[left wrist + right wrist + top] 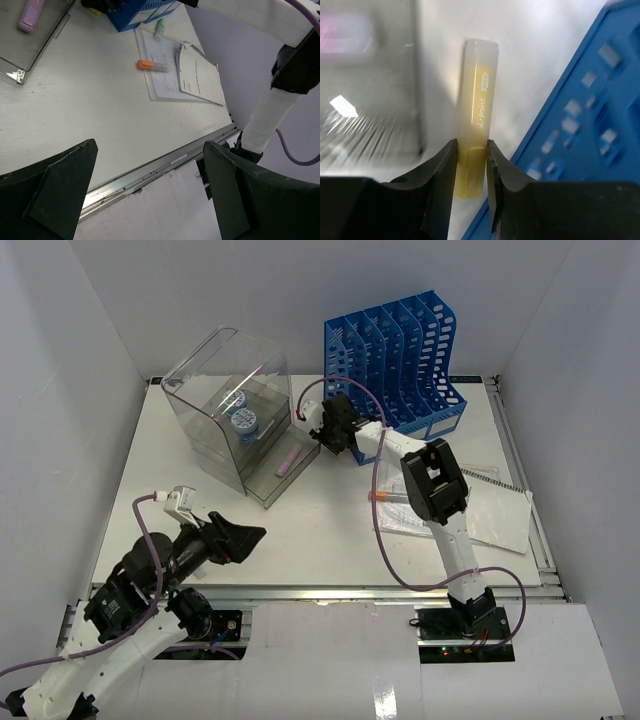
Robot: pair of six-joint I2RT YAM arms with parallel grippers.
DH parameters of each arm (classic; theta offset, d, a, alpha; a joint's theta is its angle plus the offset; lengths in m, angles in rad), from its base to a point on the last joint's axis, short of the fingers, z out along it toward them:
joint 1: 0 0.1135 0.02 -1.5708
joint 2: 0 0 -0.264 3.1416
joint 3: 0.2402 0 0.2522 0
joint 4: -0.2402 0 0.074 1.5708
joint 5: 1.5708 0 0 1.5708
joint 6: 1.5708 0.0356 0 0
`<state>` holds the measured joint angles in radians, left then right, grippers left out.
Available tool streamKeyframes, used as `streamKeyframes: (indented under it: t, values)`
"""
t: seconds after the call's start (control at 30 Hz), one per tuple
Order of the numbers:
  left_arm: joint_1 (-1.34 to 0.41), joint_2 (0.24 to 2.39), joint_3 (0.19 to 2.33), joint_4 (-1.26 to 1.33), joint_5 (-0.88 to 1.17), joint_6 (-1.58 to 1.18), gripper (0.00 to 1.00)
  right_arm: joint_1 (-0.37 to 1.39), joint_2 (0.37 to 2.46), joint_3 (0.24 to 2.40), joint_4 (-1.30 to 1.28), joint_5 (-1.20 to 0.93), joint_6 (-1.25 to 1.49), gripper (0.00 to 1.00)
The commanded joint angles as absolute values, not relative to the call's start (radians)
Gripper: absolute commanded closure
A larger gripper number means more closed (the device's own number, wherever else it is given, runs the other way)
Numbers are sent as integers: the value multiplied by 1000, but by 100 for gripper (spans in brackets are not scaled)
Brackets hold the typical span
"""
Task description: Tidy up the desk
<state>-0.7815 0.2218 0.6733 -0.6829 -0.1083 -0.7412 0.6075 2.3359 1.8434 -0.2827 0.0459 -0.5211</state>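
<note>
Presently, item one: the desk (300,530), a flat white tabletop filling the floor of the white-walled enclosure, with a metal rail along its near edge by the arm bases. Item two: clear drawer box (225,400), rear left of the desk, its lowest drawer pulled out, a pink highlighter (288,462) lying in it. Item three: blue file rack (400,360), rear centre-right, upright, just beside the box. Item four: loose papers (197,75) on the right side of the desk, an orange-capped marker (152,65) lying on them. Item five: right gripper (471,165), reached out low between box and rack, jaws pressed in on both sides of the cap end of a yellow highlighter (477,115), which lies beside the rack's blue wall. Item six: left gripper (150,170), near the front left of the desk, above the surface, fingers spread wide, nothing between them.
</note>
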Motion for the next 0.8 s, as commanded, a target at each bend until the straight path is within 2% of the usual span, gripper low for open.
streamKeyframes:
  t: [0.0, 0.2, 0.5, 0.57, 0.77]
  values:
    - [-785, 262, 703, -650, -74, -734, 2, 607, 2248, 1633, -437, -34, -441, 74]
    - [-785, 300, 673, -587, -52, -734, 2, 610, 2046, 1368, -410, -65, -423, 75]
    - [-785, 518, 573, -398, -77, -897, 2, 672, 1803, 1043, -375, -119, -409, 74]
    - [-785, 548, 548, -344, -97, -933, 2, 698, 1755, 997, -371, -121, -416, 71]
    - [-785, 602, 473, -274, -172, -1072, 2, 702, 1756, 959, -367, -135, -441, 55]
